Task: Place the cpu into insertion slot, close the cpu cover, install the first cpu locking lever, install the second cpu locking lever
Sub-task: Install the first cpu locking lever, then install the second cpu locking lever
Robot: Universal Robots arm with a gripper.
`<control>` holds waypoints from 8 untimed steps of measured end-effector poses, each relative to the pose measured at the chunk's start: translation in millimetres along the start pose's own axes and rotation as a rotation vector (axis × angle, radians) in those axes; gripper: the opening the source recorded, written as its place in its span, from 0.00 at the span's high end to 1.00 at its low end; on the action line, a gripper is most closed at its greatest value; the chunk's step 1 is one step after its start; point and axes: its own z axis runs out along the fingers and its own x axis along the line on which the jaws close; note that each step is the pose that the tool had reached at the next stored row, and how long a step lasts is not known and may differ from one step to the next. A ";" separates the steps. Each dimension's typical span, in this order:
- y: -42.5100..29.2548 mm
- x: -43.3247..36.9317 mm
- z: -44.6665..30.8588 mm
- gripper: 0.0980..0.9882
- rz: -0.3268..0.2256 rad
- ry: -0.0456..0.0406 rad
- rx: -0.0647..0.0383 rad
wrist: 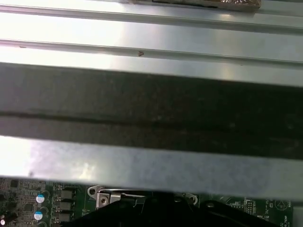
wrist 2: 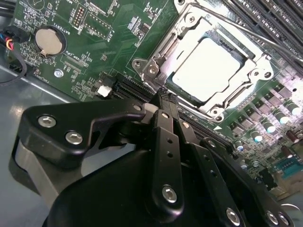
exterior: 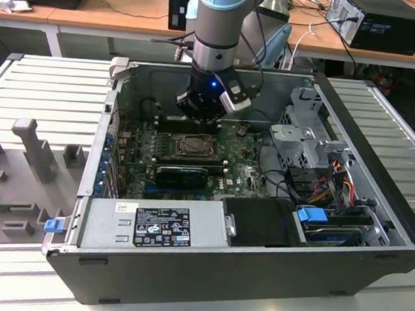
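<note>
The cpu [wrist 2: 208, 71] lies flat in the insertion slot [exterior: 190, 146], its pale top showing through the window of the cpu cover [wrist 2: 188, 32]. The cover's metal frame lies down over the chip. A thin lever rod [wrist 2: 251, 29] runs along one side of the socket. My gripper [wrist 2: 164, 97] is shut with nothing between its fingers, and its tip hovers just off one corner of the socket. In the exterior view the gripper [exterior: 200, 118] hangs over the green motherboard [exterior: 242, 165], just behind the socket.
A round coin cell [wrist 2: 49, 41] sits on the board away from the socket. Long black card slots [exterior: 181, 175] lie in front of the socket. A drive cage [exterior: 312, 138] and cables fill the case on the exterior view's right. The power supply [exterior: 153, 223] lies along the front.
</note>
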 end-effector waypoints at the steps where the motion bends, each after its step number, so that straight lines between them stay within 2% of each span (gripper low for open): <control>1: -0.3 0.0 0.0 0.99 0.000 0.0000 0.000; 8: -3.6 0.3 -1.3 0.99 0.000 0.0001 0.000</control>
